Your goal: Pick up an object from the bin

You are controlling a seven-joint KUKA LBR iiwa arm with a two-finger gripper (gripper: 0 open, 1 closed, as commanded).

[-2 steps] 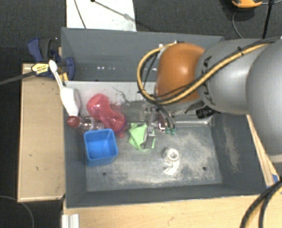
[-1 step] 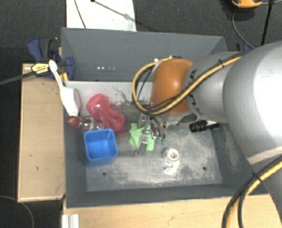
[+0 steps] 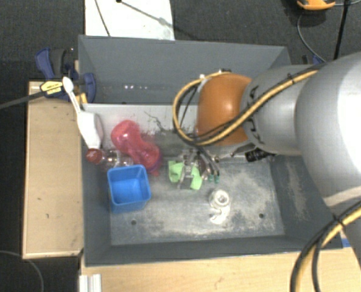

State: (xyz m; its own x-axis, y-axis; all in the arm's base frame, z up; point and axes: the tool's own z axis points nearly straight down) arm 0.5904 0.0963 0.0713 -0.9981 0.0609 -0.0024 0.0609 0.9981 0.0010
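My gripper (image 3: 195,170) is low in the middle of the bin, below the orange wrist cover, with its fingers down at a small light-green thing (image 3: 179,173). The green thing shows on both the left and the right at the fingers. Whether it is between the fingers I cannot tell. A small white, clear-looking piece (image 3: 218,204) lies on the bin floor just in front and to the right of the gripper. A pink, lumpy soft thing (image 3: 134,142) lies to the left of the gripper.
A blue square cup (image 3: 128,187) stands at the front left. Against the left wall lie a white brush-like tool (image 3: 86,124) and a clear thing with a dark red round end (image 3: 95,157). The arm covers the bin's right and back right.
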